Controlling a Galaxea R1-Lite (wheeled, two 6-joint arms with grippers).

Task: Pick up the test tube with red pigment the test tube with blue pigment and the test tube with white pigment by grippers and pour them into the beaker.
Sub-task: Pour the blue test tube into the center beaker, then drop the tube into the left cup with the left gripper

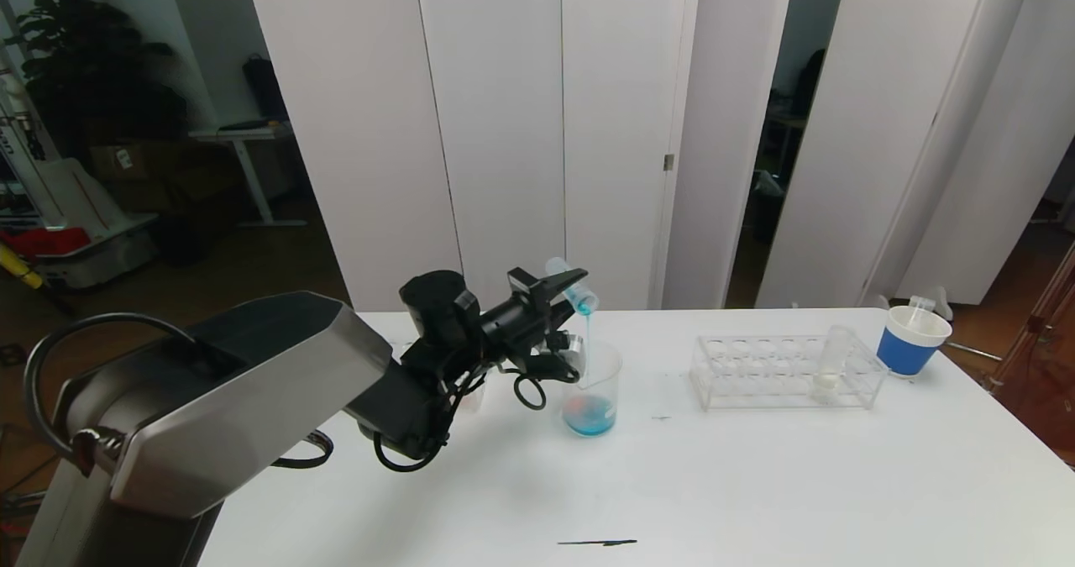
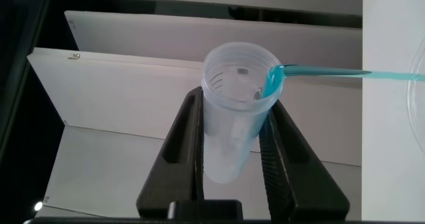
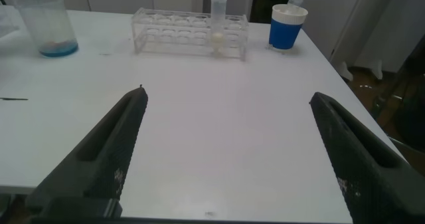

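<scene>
My left gripper (image 1: 564, 284) is shut on the test tube with blue pigment (image 1: 574, 288), tipped mouth-down above the beaker (image 1: 590, 391). A thin blue stream (image 1: 588, 340) runs from its lip into the beaker, where blue and reddish liquid lies at the bottom. In the left wrist view the nearly drained tube (image 2: 236, 117) sits between the black fingers (image 2: 189, 144). The test tube with white pigment (image 1: 831, 364) stands in the clear rack (image 1: 785, 371). My right gripper (image 3: 226, 98) hangs open over bare table, facing the beaker (image 3: 46, 24) and the rack (image 3: 189, 31). The test tube with red pigment is mostly hidden behind my left arm.
A blue-banded paper cup (image 1: 913, 340) stands at the table's far right corner, past the rack. A short black mark (image 1: 596, 542) lies near the table's front edge. White partition panels close off the back. The table's right edge runs close to the cup.
</scene>
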